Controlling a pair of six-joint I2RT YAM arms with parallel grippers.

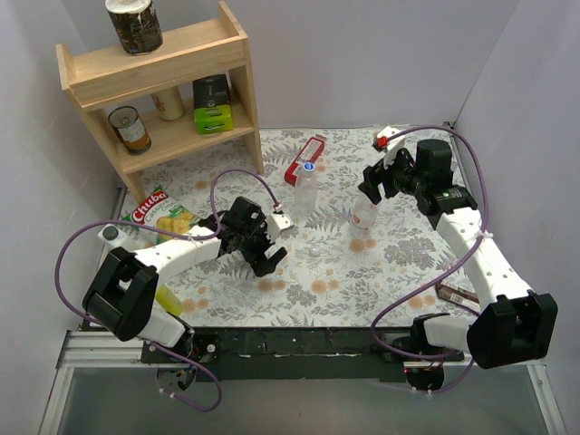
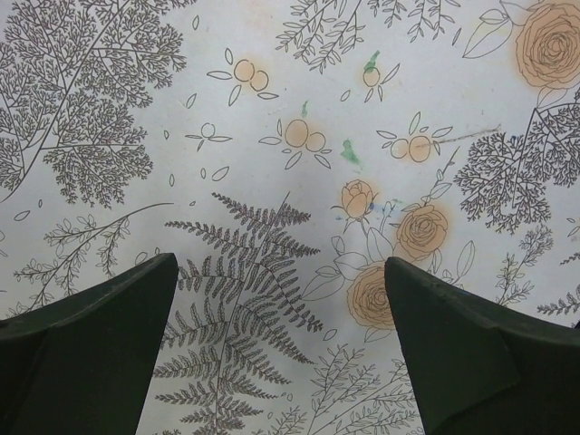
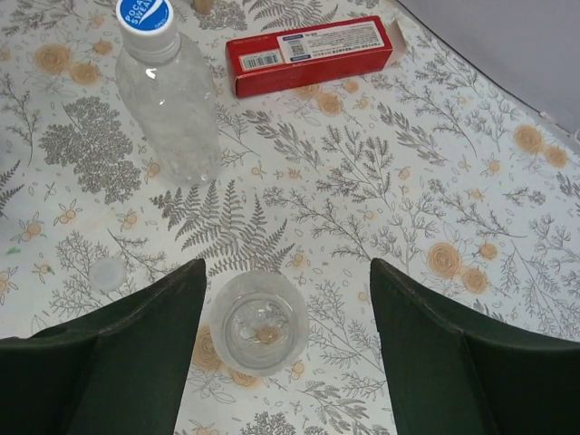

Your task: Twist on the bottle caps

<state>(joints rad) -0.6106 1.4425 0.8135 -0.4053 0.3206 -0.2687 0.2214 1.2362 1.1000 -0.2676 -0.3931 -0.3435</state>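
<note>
A wooden shelf (image 1: 186, 50) is standing at the far left corner of the floral desk (image 1: 344, 272), carrying a dark can (image 1: 134, 24) on top and a second can (image 1: 130, 129) below, near a green-and-black box (image 1: 212, 106). A red box (image 1: 305, 159) is lying just right of it, and a snack bag (image 1: 161, 216) is lying at the left edge.

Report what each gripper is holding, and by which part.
Nothing is held. The left gripper is open over bare tablecloth; the right gripper is open above the uncapped bottle, not gripping it.

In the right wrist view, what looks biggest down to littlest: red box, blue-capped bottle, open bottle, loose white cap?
1. blue-capped bottle
2. red box and open bottle: about alike; the open bottle is nearest the camera, seen from above, so no ranking
3. loose white cap
</note>
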